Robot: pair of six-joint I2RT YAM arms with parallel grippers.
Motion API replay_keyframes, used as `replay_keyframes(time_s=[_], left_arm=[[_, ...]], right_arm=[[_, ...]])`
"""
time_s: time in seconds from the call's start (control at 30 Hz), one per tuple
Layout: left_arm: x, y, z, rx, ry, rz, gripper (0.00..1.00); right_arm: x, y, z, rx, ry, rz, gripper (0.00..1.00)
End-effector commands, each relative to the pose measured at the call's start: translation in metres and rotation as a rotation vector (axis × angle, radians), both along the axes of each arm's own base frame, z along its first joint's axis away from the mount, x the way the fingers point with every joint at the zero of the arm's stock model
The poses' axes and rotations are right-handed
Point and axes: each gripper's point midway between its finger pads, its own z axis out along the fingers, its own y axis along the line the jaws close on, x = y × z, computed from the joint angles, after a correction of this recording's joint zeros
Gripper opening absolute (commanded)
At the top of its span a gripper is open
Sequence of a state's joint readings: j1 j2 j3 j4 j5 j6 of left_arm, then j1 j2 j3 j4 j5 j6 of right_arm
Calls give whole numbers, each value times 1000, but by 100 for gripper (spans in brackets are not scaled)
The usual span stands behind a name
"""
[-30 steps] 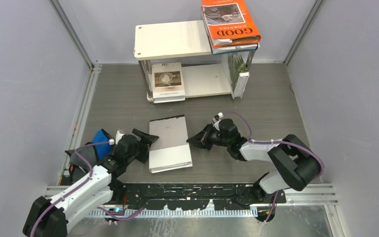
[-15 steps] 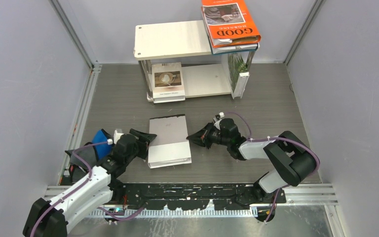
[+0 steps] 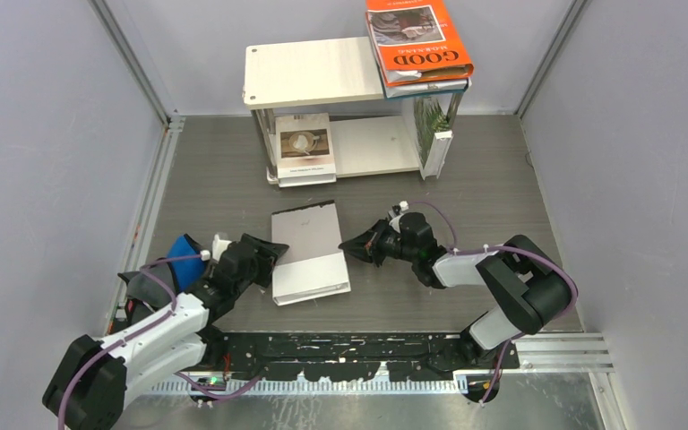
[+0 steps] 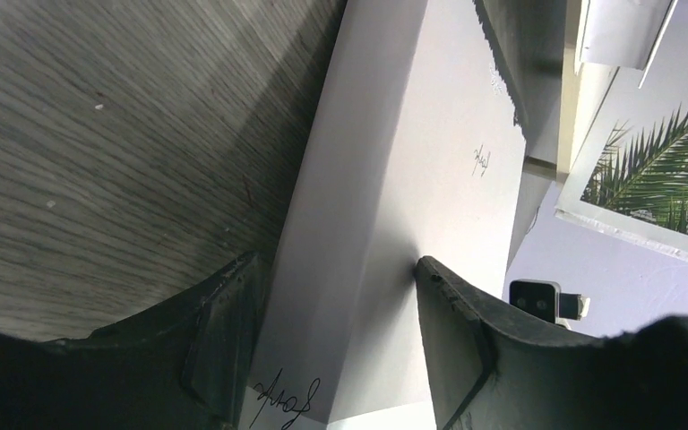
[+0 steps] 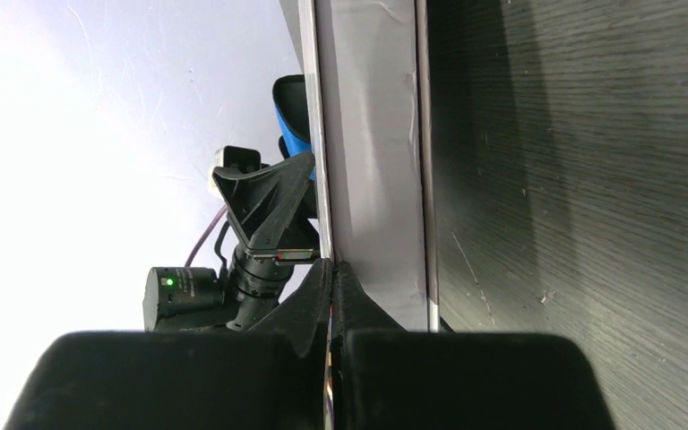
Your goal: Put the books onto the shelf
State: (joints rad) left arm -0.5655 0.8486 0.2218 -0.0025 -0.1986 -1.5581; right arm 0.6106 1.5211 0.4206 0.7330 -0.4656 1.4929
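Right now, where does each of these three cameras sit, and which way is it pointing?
Top external: above and behind, looking down on the table, the shelf, the left arm and the right arm.
Left wrist: on the left arm, looking along the left gripper, fingers either side of the grey-white book.
Right wrist: on the right arm, looking past the shut right gripper at that book's edge.
Shared: both wrist views show the book, from opposite sides.

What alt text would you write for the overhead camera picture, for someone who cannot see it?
A grey book sits on a dark table: the left end effector is closing on its left edge, and the shut right end effector touches its right edge. Behind stands a small two-level shelf with an orange book on top.
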Motion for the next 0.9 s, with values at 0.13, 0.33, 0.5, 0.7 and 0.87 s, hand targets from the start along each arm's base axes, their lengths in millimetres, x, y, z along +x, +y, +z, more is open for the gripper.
replay_keyframes(time_s=[0.13,0.33,0.5,0.7,0.87], left_arm=[[17,-36,64,-176,-202,-53,56],[19,-36,81,-193,-251,-44,52],[18,-39,89,-203,-272,-59,49],[15,-37,93,-191,-273,-55,42],[11,-30,93,-151,-255,-36,39]], right_arm=[[-7,12,19,53,-43,65,1],[-9,12,13,43,-35,69,1],[-10,11,9,34,-35,76,1],[-11,8,8,-4,-66,77,3],[-13,-2,8,-104,-119,85,24]])
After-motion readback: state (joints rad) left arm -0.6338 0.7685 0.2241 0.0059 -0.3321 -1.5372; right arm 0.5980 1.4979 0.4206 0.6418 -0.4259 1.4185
